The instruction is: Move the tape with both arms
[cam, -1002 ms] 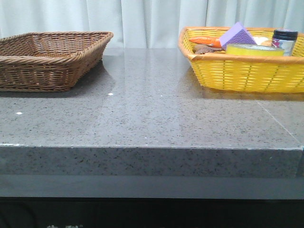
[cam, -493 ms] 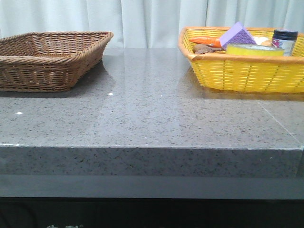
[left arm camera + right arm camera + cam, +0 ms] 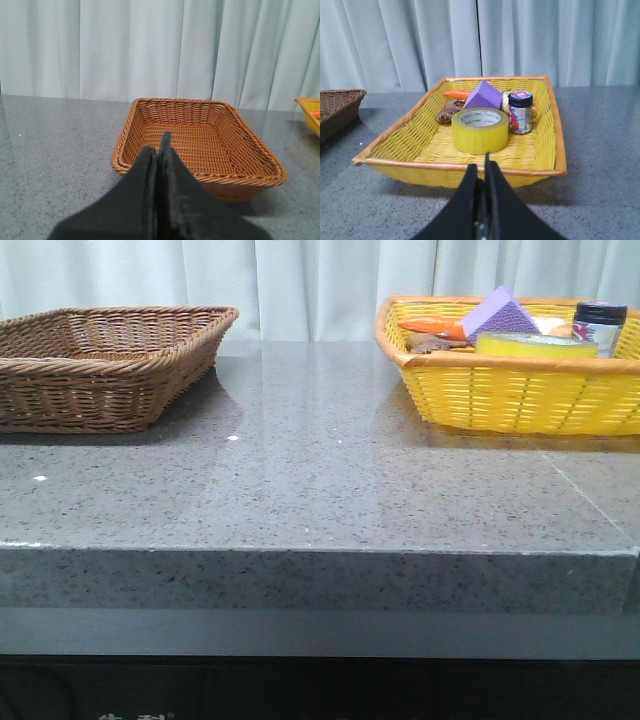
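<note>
The tape (image 3: pixel 480 130), a wide yellow roll with a white inner core and green lettering, lies flat in the yellow basket (image 3: pixel 470 167); its top edge shows in the front view (image 3: pixel 535 344). My right gripper (image 3: pixel 482 167) is shut and empty, in front of the basket's near rim, short of the tape. My left gripper (image 3: pixel 159 150) is shut and empty, in front of the near rim of the empty brown wicker basket (image 3: pixel 235 177). Neither arm shows in the front view.
The yellow basket (image 3: pixel 520 400) at the right also holds a purple wedge sponge (image 3: pixel 484 96), a dark-lidded jar (image 3: pixel 521 112), an orange carrot-like item (image 3: pixel 457 94) and a brown item (image 3: pixel 446 116). The brown basket (image 3: pixel 100 390) stands at the left. Grey stone table (image 3: pixel 320 490), white curtain behind.
</note>
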Motion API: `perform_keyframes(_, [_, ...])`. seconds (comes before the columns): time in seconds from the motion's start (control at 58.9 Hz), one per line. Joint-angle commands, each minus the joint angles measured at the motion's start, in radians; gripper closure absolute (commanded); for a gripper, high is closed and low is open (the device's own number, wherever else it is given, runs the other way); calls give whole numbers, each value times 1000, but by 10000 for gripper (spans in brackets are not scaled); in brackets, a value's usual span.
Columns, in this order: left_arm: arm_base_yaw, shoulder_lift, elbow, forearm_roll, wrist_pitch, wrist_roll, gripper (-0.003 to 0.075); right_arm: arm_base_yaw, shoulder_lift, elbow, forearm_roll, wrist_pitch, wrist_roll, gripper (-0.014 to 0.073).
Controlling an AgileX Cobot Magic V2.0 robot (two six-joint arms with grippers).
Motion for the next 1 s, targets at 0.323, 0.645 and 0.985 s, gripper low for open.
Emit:
perform_keyframes(0.323, [1,272,-137,12,-88,9,719,-5,183,-158,-1,15,-7,656])
perform_keyframes(0.645, [1,272,-137,10,-91,9,78,-5,199,-151,-1,-30,-8,33])
perform_keyframes(0.985, [1,272,-137,10,-91,9,48,-4,456,-241,-1,-109,-8,-6])
